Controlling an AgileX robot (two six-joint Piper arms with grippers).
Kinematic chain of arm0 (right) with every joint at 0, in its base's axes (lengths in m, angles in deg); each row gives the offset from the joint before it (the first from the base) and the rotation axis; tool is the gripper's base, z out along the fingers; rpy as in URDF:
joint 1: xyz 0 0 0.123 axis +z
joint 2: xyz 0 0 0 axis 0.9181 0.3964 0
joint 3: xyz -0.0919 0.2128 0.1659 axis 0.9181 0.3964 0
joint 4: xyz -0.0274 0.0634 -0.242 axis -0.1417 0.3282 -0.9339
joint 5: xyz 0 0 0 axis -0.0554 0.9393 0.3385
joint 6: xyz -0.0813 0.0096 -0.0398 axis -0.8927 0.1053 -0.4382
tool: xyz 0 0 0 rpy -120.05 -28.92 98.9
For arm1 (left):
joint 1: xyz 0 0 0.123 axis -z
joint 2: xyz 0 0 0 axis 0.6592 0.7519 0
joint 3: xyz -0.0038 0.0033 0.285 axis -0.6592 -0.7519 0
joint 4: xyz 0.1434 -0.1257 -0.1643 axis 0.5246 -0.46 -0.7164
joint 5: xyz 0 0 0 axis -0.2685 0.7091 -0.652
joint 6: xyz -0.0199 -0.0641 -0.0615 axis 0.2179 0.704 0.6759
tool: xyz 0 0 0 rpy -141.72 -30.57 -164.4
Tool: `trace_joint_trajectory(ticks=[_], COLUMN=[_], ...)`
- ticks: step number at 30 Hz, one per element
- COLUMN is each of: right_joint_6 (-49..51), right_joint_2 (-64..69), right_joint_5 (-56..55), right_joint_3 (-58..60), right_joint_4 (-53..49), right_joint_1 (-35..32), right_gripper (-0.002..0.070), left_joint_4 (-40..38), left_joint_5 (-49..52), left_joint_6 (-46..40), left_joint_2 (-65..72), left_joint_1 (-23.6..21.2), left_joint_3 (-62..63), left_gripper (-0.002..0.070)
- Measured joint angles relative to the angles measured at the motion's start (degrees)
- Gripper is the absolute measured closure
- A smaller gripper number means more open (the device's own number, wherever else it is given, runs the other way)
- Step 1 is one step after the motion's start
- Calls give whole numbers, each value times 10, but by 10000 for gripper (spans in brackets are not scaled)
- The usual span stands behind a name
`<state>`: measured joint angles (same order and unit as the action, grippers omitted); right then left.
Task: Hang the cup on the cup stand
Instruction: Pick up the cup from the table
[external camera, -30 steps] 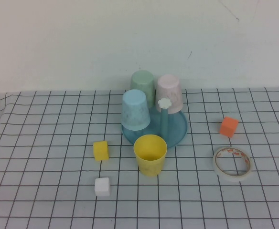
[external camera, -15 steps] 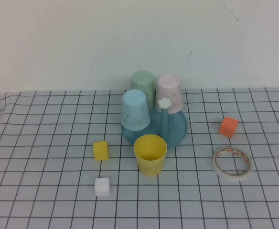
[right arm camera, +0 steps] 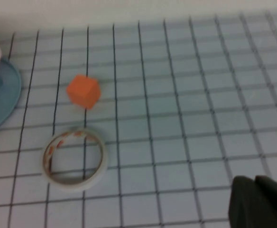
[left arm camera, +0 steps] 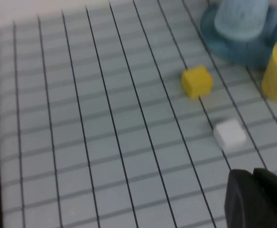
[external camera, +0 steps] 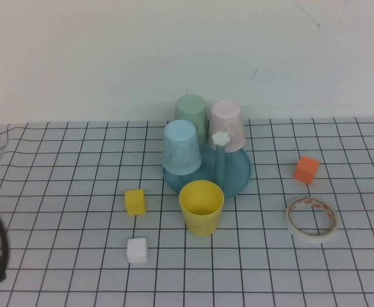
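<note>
yellow cup upright and empty just in front of cup stand, three cups upside down on its pegs, left gripper and right gripper high over the surface, jaws closed on nothing

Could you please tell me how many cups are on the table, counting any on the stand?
4: a yellow cup upright before the cup stand, and light blue, green and pink cups upturned on it.

We note: cup upright on table, just near of cup stand; two cubes left; tape roll right.
</note>
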<state>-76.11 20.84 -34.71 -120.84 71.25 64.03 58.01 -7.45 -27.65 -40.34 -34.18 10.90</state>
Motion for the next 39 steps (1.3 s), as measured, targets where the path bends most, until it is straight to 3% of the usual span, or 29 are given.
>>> trace_joint_trajectory(ticks=[7,14,17,26,30,39], right_joint_6=[3,-6,-79,-435,-491,-507], right_joint_2=[111,187,211,273,318,423], right_joint_5=[0,-8,23,214,261,282], right_joint_3=[0,-2,-17,-128,-181,-254], right_joint_4=[114,159,201,434,471,494], right_joint_1=[0,0,0,7,53,216], right_gripper=[678,678,678,678,678,678], left_joint_4=[-13,-14,-14,-44,-72,-79], left_joint_5=[29,33,32,-40,-90,-113], left_joint_6=[1,-28,-29,-31,-31,-42], left_joint_2=[69,80,71,9,-14,-17], left_joint_1=[0,0,0,0,0,0], left_joint_3=[0,0,0,-63,-100,-107], left_gripper=[676,676,676,676,676,676])
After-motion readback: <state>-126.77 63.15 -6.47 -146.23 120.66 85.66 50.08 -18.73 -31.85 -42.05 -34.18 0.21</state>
